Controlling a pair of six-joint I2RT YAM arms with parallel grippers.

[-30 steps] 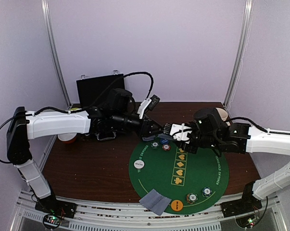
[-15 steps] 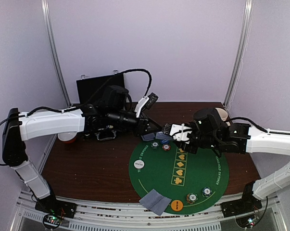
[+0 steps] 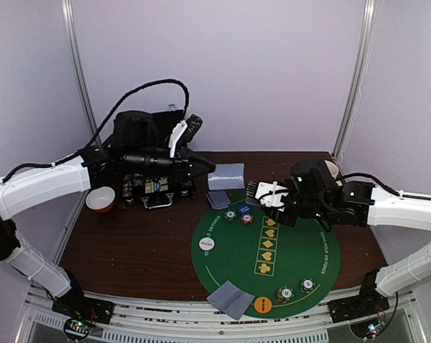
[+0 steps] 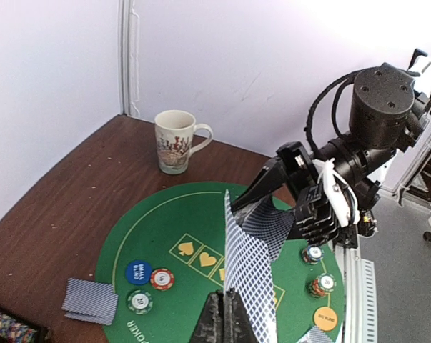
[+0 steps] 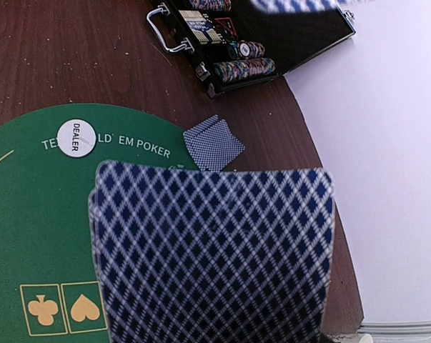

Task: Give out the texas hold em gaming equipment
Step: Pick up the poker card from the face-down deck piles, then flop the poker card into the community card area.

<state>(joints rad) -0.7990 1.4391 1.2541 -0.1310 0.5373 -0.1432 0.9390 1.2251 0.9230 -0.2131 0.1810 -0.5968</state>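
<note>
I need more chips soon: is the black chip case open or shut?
Open. The black chip case shows rows of chips exposed inside, with no lid over them.

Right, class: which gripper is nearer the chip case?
Left. The left gripper holds a card just right of the case; the right gripper, holding cards, sits farther right by the mat.

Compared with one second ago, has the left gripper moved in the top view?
Yes. The left gripper, shut on a card, has pulled back leftward and toward the far wall, away from the green mat and nearer the black case.
</note>
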